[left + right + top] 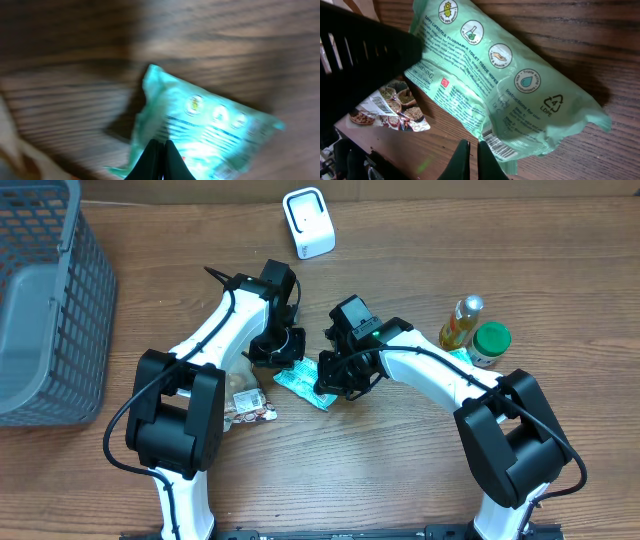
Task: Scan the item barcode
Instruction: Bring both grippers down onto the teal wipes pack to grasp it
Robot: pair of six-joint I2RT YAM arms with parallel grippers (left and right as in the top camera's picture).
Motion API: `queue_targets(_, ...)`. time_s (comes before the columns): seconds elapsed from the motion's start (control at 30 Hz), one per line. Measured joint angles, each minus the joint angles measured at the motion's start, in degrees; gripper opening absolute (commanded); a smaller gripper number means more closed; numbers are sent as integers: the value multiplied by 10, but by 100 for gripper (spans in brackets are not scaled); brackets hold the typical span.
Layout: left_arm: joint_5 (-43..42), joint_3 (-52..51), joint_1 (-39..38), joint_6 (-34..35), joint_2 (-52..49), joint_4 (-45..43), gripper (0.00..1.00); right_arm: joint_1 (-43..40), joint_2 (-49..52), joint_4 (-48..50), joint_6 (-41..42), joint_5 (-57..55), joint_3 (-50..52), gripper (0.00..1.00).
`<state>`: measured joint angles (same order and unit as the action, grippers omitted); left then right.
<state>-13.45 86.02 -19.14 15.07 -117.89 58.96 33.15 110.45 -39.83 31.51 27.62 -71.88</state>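
Wipes packet [303, 388] in pale green, flat on the wooden table [400, 480], mid-scene between the two arms. Just beside it on the robot's left, slightly nearer: a small snack pouch [250, 406] printed with nuts and seeds. At the packet's left end, left gripper [275, 352], pointed down; from its own blurred camera, fingers clenched together [161, 145] with tips over the packet's [205, 125] edge, though impossible to tell whether any film is pinched. At the packet's right end, right gripper [335, 377], likewise clenched; from its wrist camera, tips [472, 146] nearly touching each other, right at the packet's [505, 85] long edge. Printed side up, with round icons, a recycling triangle and a barcode [496, 143] just beside those right fingertips. Dark bulk of the left gripper [360, 50] over the packet's other end, snack pouch [390, 107] below it. Farther off on the right: a bottle of yellow liquid [461, 322], upright, beside a green-lidded jar [490, 342]. Farthest back: a white scanner [308, 222], well apart from the packet, and a grey mesh basket [90, 300] at far left.
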Motion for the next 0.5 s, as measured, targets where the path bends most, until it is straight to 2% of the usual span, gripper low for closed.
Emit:
queue_targets(0.2,-36,6,0,-9,0,17,4,0,0,0,0,0,0,4)
queue_targets(0.5,-22,6,0,-17,0,21,4,7,0,32,19,-3,23,4)
